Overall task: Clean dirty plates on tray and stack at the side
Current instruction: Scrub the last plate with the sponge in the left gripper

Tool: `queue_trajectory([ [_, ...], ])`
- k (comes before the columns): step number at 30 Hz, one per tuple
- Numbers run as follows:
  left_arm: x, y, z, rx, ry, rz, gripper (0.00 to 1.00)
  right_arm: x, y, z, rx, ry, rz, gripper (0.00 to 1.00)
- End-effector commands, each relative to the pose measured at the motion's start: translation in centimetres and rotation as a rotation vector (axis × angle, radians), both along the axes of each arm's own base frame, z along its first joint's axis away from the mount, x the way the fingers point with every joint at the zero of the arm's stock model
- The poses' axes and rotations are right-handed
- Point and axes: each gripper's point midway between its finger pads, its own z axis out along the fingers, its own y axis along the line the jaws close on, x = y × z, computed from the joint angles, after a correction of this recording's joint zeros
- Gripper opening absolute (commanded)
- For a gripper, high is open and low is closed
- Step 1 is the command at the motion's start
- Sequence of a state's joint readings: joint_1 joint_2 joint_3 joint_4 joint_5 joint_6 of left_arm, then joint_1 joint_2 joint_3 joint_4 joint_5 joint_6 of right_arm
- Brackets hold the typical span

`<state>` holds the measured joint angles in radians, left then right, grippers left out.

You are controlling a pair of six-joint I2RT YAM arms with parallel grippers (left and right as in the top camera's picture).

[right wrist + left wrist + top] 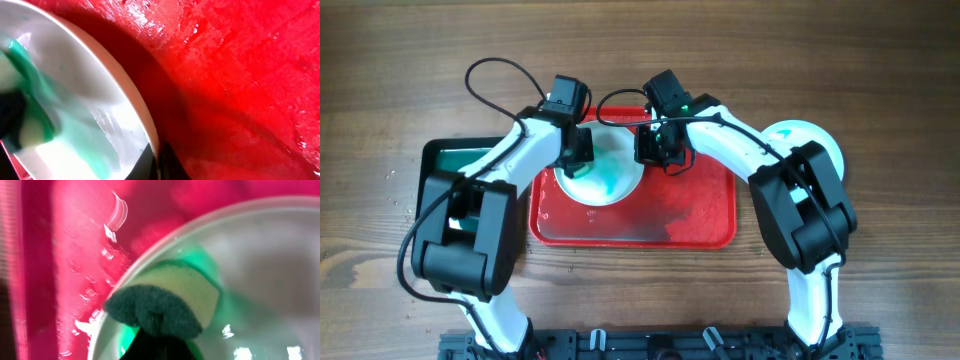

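A white plate with teal-green smears lies on the left part of the red tray. My left gripper is shut on a sponge with a dark green scouring face and presses it onto the plate near its rim. My right gripper is shut on the plate's right rim, one finger inside and one outside. The wet tray surface shows in both the left wrist view and the right wrist view. Teal smears cover the plate's inside.
A white plate or stack sits on the table right of the tray, partly hidden by my right arm. A black tray with a green inside lies to the left of the red tray. The table is wood.
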<state>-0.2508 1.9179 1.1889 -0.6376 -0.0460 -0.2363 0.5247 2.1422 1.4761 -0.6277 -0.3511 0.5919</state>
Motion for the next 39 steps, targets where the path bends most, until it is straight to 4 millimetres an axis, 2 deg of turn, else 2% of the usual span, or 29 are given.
queue_trajectory([
  [1,-6.9,-6.5,-1.7,-0.417,0.237,-0.378,0.04,-0.4,0.5,-0.4,0.037,0.028,0.032,0.04],
  [2,-6.9,-7.2,-1.3,-0.464,0.226,-0.4,0.04,-0.9,1.1,-0.1,0.078,0.041,0.065,0.04],
  [4,-5.7,-7.5,-1.3,-0.467,0.179,-0.395,0.04,-1.7,2.2,0.2,0.153,0.07,0.114,0.04],
  [7,-3.5,-8.2,-1.0,-0.487,0.107,-0.308,0.04,-2.2,3.8,0.2,0.263,0.078,0.193,0.04],
  [10,-1.8,-8.7,-0.8,-0.478,0.029,-0.332,0.04,-2.4,4.1,-0.2,0.286,0.084,0.211,0.04],
  [12,0.3,-6.8,-1.4,-0.362,-0.032,-0.219,0.04,-2.4,4.1,-0.2,0.286,0.081,0.216,0.04],
  [13,2.1,-4.1,-1.8,-0.222,-0.09,-0.094,0.04,-2.3,4.0,-0.2,0.28,0.079,0.214,0.04],
  [15,3.7,0.7,-1.8,-0.003,-0.166,0.11,0.04,-2.3,4.0,-0.3,0.275,0.077,0.212,0.04],
  [16,4.0,3.9,-1.5,0.122,-0.2,0.225,0.04,-2.3,3.9,-0.3,0.271,0.078,0.211,0.04],
  [18,3.6,6.0,-1.3,0.197,-0.202,0.307,0.04,-2.3,3.9,-0.3,0.271,0.078,0.211,0.04],
  [20,2.4,7.1,-1.6,0.209,-0.157,0.36,0.04,-2.2,3.9,-0.3,0.271,0.077,0.211,0.04],
  [21,1.5,6.8,-2.1,0.19,-0.107,0.355,0.04,-2.3,3.9,-0.3,0.271,0.077,0.211,0.04],
  [23,-0.7,5.0,-2.9,0.104,0.013,0.296,0.04,-2.2,3.9,-0.3,0.271,0.076,0.211,0.04],
  [26,-3.9,1.6,-3.5,-0.055,0.182,0.069,0.04,-2.2,3.9,-0.4,0.268,0.076,0.209,0.04],
  [28,-6.6,-0.9,-3.0,-0.198,0.284,-0.13,0.04,-2.2,3.9,-0.4,0.268,0.076,0.209,0.04],
  [31,-9.2,-5.9,-0.6,-0.523,0.312,-0.434,0.04,-2.2,3.9,-0.4,0.269,0.073,0.21,0.04],
  [33,-9.6,-8.0,0.9,-0.673,0.277,-0.522,0.04,-2.2,3.9,-0.4,0.269,0.074,0.21,0.04],
  [35,-8.8,-8.9,1.5,-0.724,0.222,-0.55,0.04,-2.2,3.9,-0.4,0.269,0.073,0.21,0.04],
  [38,-6.8,-8.8,1.0,-0.688,0.146,-0.547,0.04,-2.1,3.8,-0.4,0.262,0.073,0.205,0.04],
  [39,-5.0,-7.8,0.0,-0.595,0.124,-0.45,0.04,-2.1,3.8,-0.4,0.262,0.073,0.205,0.04],
])
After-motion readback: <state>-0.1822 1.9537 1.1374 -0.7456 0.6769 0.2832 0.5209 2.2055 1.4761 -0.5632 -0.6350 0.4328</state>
